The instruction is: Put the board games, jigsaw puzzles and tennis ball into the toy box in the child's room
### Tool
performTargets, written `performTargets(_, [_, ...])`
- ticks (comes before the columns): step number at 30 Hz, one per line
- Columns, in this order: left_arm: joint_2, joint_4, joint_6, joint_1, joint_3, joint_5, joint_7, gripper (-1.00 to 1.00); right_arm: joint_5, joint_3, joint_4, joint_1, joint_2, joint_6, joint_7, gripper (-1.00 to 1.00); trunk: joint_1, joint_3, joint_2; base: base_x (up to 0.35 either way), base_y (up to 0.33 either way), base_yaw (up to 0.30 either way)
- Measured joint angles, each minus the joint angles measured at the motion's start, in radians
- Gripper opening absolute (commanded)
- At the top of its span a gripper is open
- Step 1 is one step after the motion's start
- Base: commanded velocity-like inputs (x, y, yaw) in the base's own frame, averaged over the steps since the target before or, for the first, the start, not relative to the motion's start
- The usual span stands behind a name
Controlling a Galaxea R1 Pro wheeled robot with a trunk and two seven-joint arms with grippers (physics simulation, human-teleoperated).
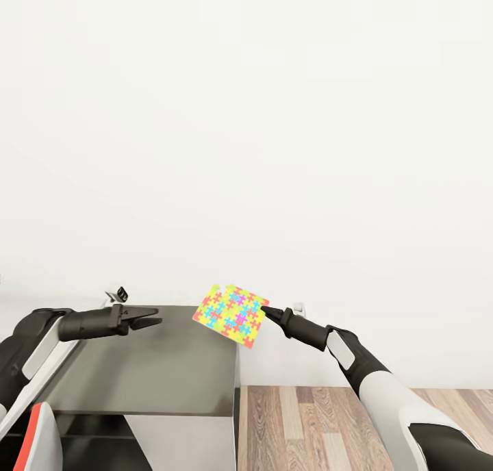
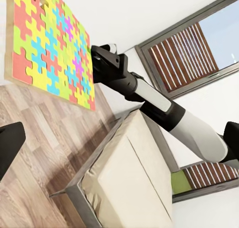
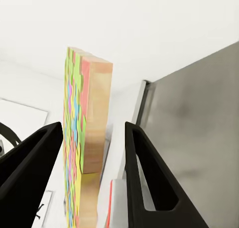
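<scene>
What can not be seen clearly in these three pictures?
- Left wrist view: a green patch beyond the bed, too small to identify.
- Right wrist view: the jigsaw puzzle is seen edge-on, its pattern unreadable.
- Head view: the cabinet top, left part hidden behind the left arm.

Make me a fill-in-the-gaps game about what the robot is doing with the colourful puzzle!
1. The jigsaw puzzle is pinched by the ___ arm's fingers.
2. The left arm's fingers hold ___.
3. The floor is made of ___ planks.

Missing words: right; nothing; wood.
</scene>
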Motion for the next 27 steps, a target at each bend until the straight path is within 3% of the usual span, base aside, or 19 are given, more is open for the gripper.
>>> performTargets(27, [0.015,0.0,0.0,0.0,0.016,-0.003,0.0,1.0,0.0,-0.001,0.002,0.0,0.0,-0.025,-0.002,-1.0,0.0,0.013,0.0,0.0,0.0,0.034])
